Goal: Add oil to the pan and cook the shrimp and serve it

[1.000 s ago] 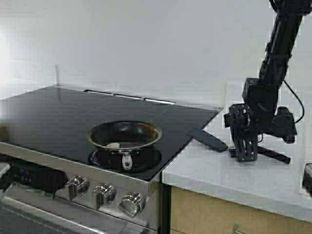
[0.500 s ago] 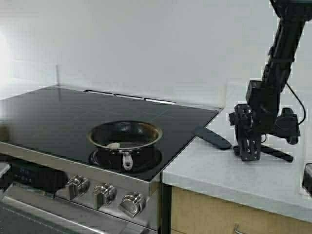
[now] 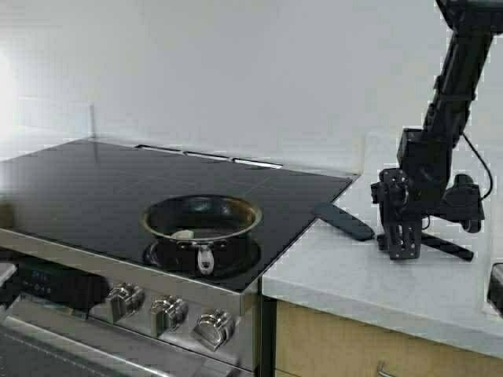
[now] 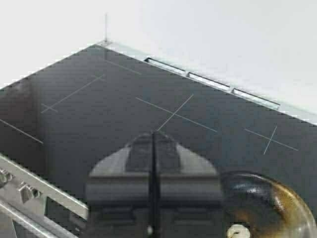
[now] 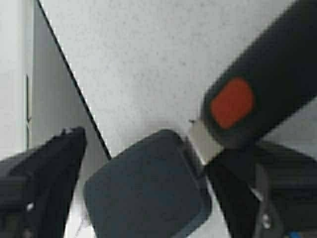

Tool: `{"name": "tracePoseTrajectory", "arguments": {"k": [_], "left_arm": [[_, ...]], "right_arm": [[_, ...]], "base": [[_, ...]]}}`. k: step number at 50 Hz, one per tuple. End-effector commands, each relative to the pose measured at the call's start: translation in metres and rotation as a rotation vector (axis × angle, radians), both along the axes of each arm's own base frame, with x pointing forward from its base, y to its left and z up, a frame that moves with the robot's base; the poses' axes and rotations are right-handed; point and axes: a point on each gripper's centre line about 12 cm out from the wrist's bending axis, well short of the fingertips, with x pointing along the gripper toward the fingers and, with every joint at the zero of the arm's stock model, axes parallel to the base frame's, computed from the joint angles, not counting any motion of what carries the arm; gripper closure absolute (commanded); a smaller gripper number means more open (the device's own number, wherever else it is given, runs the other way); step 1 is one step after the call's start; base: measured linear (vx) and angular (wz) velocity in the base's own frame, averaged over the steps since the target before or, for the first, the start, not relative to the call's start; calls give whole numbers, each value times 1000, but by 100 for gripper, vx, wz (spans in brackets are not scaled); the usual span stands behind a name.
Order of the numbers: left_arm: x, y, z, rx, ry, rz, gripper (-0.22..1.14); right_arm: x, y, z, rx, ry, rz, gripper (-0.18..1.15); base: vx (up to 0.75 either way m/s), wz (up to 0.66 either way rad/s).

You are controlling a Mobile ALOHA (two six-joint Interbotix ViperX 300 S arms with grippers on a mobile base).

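The pan (image 3: 202, 221) sits on the front burner of the black stove, handle toward me. The shrimp (image 3: 182, 234), a small pale lump, lies inside near the front-left wall. In the left wrist view my left gripper (image 4: 153, 148) is shut and empty, hovering beside the pan (image 4: 270, 201) with the shrimp (image 4: 239, 231) just showing. My right gripper (image 3: 402, 250) points down at the white counter over a black spatula (image 3: 343, 221). In the right wrist view it (image 5: 148, 198) stands open, its fingers either side of the spatula blade (image 5: 146, 191). The oil is out of view.
The spatula's black handle (image 5: 257, 94) carries a red patch and runs away across the counter (image 3: 346, 275). The stove's glass top (image 3: 94, 181) spreads left of the pan. Knobs (image 3: 167, 312) line the stove front. A white wall stands behind.
My right gripper has shifted slightly to the right along the counter, and the spatula has slid a little right with it. Pan and shrimp have not moved.
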Motion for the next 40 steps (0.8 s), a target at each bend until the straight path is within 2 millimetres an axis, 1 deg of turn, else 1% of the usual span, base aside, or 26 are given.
{"name": "tracePoseTrajectory", "arguments": {"k": [1,4,7,17,20,27,33,40], "left_arm": [[2,0,4,-3,-11,1,89],[2,0,5,0,-12,0,89],[2,0,4,-2,-11,0,89],[2,0,5,-2,-12,2,89],[2,0,5,-2,-12,0,89],[2,0,5,-2,-12,0,89],[2,0,5,-3,-12,1,89],[2,0,5,-2,-12,2,89]], "right_arm": [[-12,-8,-18,7,124,-19,-4],[-11,-7,-18,8,137,-17,3],[-11,-7,-18,9,141,-17,15],[-7,-6,-14,13,140,-17,72],[-5,-6,-12,15,135,-16,82],[-2,-7,-4,16,123,-20,82],[2,-5,12,-1,96,9,82],[6,0,36,-13,55,54,82]], "base": [[0,0],[0,0],[0,0],[0,0],[0,0],[0,0],[0,0],[0,0]]}}
